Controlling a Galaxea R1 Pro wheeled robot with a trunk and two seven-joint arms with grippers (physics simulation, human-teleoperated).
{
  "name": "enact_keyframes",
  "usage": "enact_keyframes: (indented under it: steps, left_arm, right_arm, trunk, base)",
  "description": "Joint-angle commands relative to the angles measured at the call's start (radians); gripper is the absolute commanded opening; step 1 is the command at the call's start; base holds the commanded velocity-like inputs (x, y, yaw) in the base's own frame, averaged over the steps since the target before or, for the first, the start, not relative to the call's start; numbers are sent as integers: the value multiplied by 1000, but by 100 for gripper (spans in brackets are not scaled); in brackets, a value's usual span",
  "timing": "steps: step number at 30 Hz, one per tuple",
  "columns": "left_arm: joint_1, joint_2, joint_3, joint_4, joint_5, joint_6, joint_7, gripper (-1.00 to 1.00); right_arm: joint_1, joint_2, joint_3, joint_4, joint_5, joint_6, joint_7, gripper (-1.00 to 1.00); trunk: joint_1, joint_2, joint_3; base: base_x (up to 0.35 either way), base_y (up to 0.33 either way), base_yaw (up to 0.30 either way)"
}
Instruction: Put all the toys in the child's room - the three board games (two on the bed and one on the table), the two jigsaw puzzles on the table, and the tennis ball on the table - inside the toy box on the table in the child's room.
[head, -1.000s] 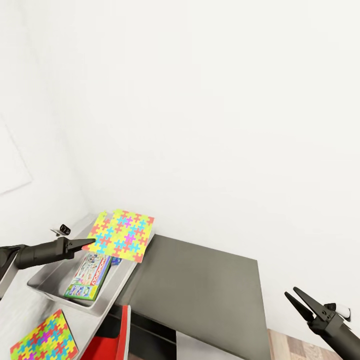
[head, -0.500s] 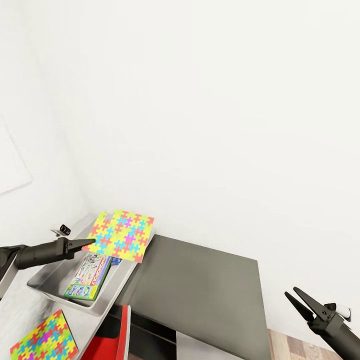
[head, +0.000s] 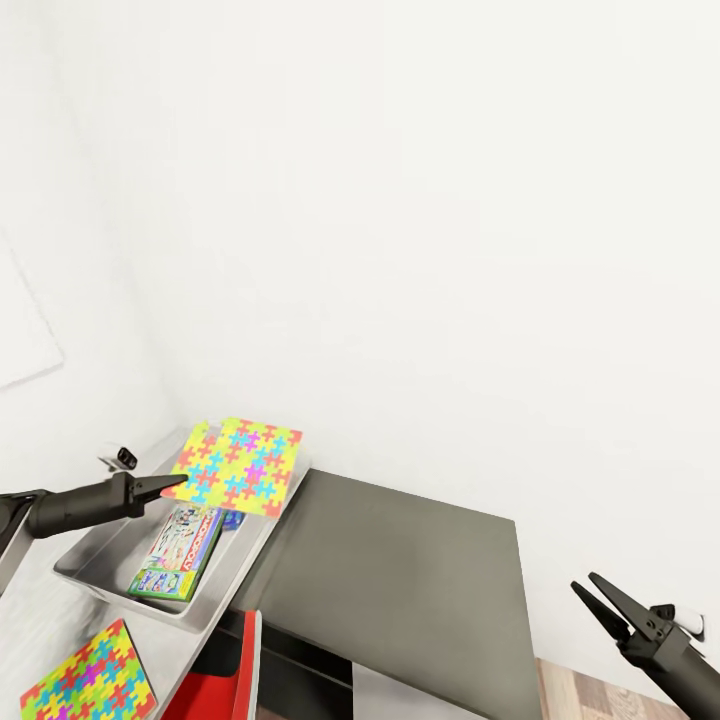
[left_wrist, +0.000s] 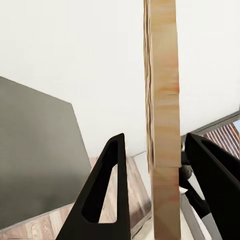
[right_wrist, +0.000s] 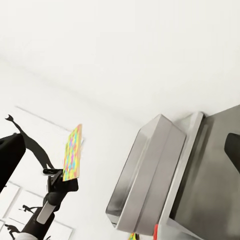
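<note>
My left gripper (head: 178, 486) is shut on the edge of a jigsaw puzzle (head: 240, 466), a multicolour slab held roughly level over the far end of the toy box (head: 97, 577). The left wrist view looks along the slab's pale wooden edge (left_wrist: 163, 120), which stands between the two fingers. Inside the light grey toy box lies a Monopoly board game (head: 179, 552), with a small blue item (head: 232, 519) beside it. A second jigsaw puzzle (head: 91, 678) rests on the table (head: 35, 625) near the box. My right gripper (head: 586, 584) hangs open and holds nothing, far right and low.
A lower dark grey cabinet (head: 400, 570) adjoins the table on the right, its top bare. A red object (head: 222, 680) stands in front, below the toy box. White walls close in behind and to the left. Wood floor (head: 590, 695) shows at the lower right.
My left gripper and the puzzle slab have shifted slightly left and up over the toy box. The right arm has barely moved.
</note>
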Motion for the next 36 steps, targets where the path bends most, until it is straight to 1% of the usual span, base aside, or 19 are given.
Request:
enact_keyframes:
  steps: [1, 4, 5, 6, 8, 10, 13, 14, 17, 19, 21, 25, 28, 31, 36]
  left_arm:
    - [-2, 0, 0, 3, 1, 11, 6, -100]
    - [-6, 0, 1, 10, 0, 12, 44, -100]
    - [-14, 0, 1, 14, 1, 14, 77, -100]
    - [-19, 0, 2, 15, 1, 15, 94, -100]
    - [-48, -2, 2, 20, 2, 20, 165, -100]
    - [-72, -2, 2, 26, 4, 22, 207, -100]
    - [-97, -2, 2, 38, 4, 23, 239, -100]
    - [-116, -1, 2, 51, 3, 23, 257, -100]
    - [-150, -1, 2, 76, 3, 22, 282, -100]
    - [-194, 0, 1, 115, 1, 18, 316, -100]
    - [-214, 1, 1, 135, 1, 17, 334, -100]
    - [-258, 1, 1, 178, -1, 12, 397, -100]
    - [-269, 2, 0, 186, -1, 10, 441, -100]
    - [-275, 4, 0, 188, -1, 8, 469, -100]
    - [-282, 8, -1, 190, -2, 2, 489, -100]
  right_arm:
    - [0, 0, 0, -2, -5, 6, -1, 100]
    - [1, -1, 0, -4, -5, 6, -1, 100]
    - [1, -3, 0, -5, -5, 6, -1, 100]
    - [1, -4, 0, -5, -5, 6, -1, 100]
    - [1, -8, -2, -5, -5, 8, 0, 100]
    - [1, -10, -8, -5, -5, 9, 2, 100]
    - [1, -12, -19, -5, -5, 12, 4, 100]
    - [2, -12, -28, -5, -5, 13, 5, 100]
    - [2, -13, -41, -5, -6, 16, 7, 100]
    - [3, -13, -52, -5, -7, 18, 8, 100]
    - [4, -13, -56, -5, -7, 19, 8, 100]
    - [5, -14, -62, -5, -8, 20, 9, 100]
    - [6, -15, -63, -5, -8, 21, 10, 100]
    - [6, -15, -63, -5, -10, 21, 10, 100]
    - [7, -15, -63, -5, -10, 21, 10, 100]
  trunk:
    - [1, -2, -2]
    - [1, -2, -2]
    - [1, -2, -2]
    - [1, -2, -2]
    - [1, -2, -2]
    - [1, -2, -2]
    - [1, -2, -3]
    - [1, -2, -4]
    - [1, -2, -8]
    - [1, -2, -11]
    - [1, -2, -14]
    - [1, -2, -20]
    - [1, -2, -25]
    - [1, -2, -30]
    - [1, -2, -38]
  base:
    - [0, 0, 0]
    - [0, 0, 0]
    - [0, 0, 0]
    - [0, 0, 0]
    - [0, 0, 0]
    - [0, 0, 0]
    - [0, 0, 0]
    - [0, 0, 0]
    - [0, 0, 0]
    - [0, 0, 0]
    - [0, 0, 0]
    - [0, 0, 0]
    - [0, 0, 0]
    - [0, 0, 0]
    - [0, 0, 0]
